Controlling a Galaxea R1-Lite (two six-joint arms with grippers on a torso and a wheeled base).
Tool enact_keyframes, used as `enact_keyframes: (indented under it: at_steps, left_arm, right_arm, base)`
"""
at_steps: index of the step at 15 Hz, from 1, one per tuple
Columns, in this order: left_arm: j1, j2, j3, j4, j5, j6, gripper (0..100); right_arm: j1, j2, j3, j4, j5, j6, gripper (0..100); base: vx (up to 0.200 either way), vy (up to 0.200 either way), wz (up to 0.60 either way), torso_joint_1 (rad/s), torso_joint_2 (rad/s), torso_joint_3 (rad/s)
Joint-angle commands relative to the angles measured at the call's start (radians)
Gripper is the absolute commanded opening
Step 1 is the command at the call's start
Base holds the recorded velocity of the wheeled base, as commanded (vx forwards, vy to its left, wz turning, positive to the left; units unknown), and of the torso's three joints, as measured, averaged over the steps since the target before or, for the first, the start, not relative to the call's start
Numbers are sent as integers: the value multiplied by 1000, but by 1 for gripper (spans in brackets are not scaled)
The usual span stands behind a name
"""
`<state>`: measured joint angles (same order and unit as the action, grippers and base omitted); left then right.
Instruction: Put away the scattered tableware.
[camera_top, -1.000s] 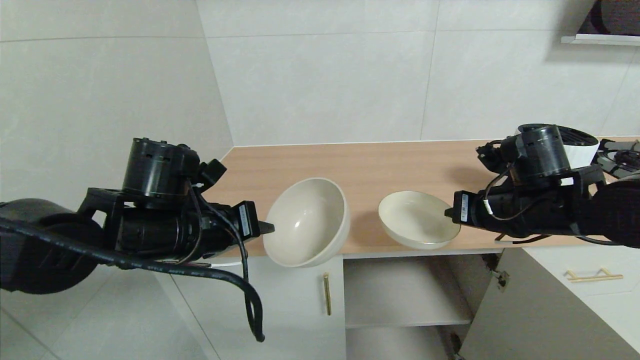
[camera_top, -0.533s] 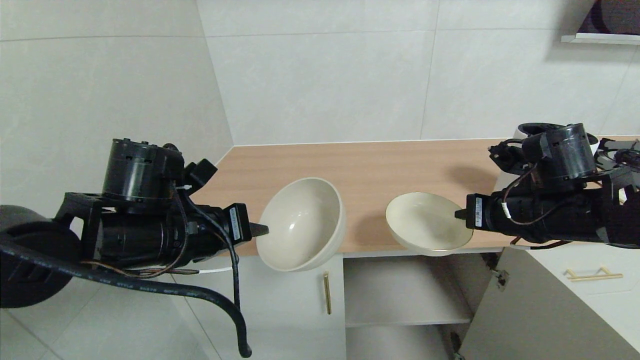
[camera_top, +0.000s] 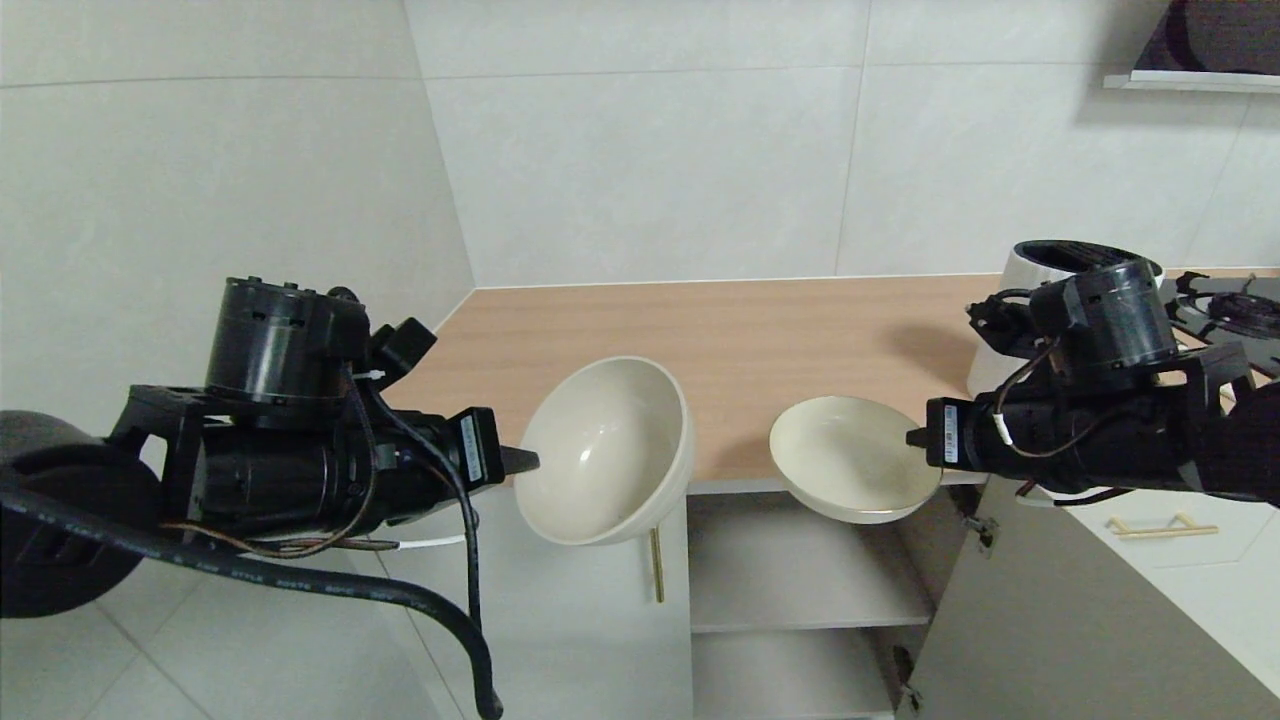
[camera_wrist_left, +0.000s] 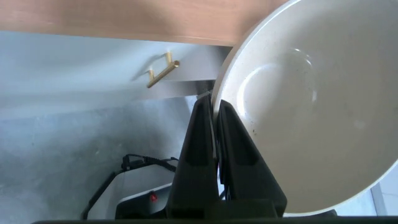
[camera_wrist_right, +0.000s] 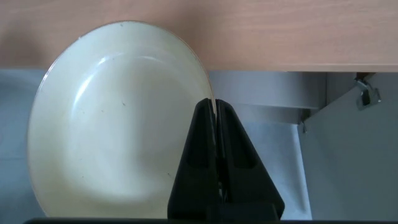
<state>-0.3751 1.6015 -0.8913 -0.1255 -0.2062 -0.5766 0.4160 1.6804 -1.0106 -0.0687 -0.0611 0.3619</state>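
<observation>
Matte black left arm and right arm, each capped by a squat cylinder. A thick black cable trails toward 6 o'clock; white labels near each wrist.

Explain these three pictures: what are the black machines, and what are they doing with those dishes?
The black machines are a robot's two arms. The wide picture comes from a camera on its head, looking down at a wooden kitchen countertop; the two close ones come from cameras on its wrists. The left fingers pinch the rim of a deep cream ceramic bowl, tilted. The right fingers pinch the rim of a shallow cream ceramic bowl. Both hang at the counter's front edge; an open white cabinet is below. A white round container with a dark top stands on the counter.
</observation>
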Motion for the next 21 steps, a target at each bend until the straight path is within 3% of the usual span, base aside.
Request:
enact_keyframes:
  at_steps: [1,7,21]
  left_arm:
    - [1,5,0,0,1,0,0]
    - [1,3,2,1,-1,14,0]
    - [1,-3,0,1,-1,14,0]
  right_arm:
    - [0,16,0,0,-2,0,0]
    - [9,19,10,-2,3,-6,0]
    - [12,36,21,-2,1,-31,0]
  base:
    - [0,0,0,0,0,0]
    - [0,0,0,-41,91,50]
    - [0,0,0,-190,475,282]
